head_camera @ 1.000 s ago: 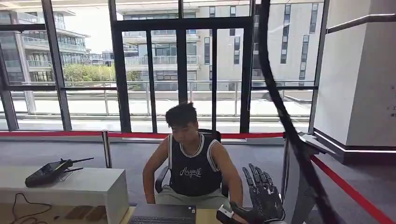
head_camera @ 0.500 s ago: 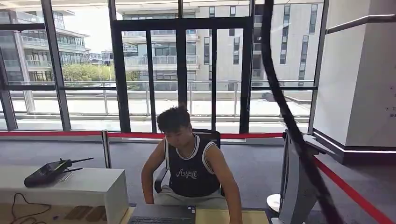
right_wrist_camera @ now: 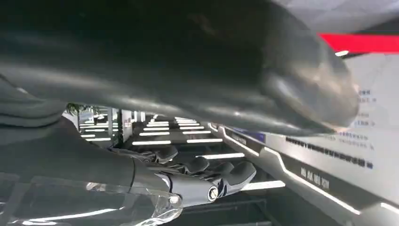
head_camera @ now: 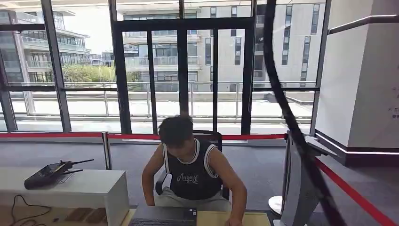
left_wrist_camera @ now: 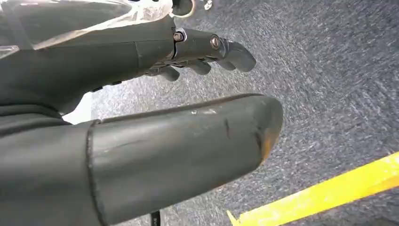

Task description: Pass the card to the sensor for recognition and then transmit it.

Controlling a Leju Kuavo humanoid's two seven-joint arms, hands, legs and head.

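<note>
Left hand [left_wrist_camera: 141, 122] empty; right hand [right_wrist_camera: 188, 141] empty.

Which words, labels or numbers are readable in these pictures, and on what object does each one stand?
Script word on the person's vest: it seems to start "An", the rest too blurred to read.
Blue and dark print on the white panel beside the right hand: too small and blurred to read.
Marks on the white wall: too small to read.
</note>
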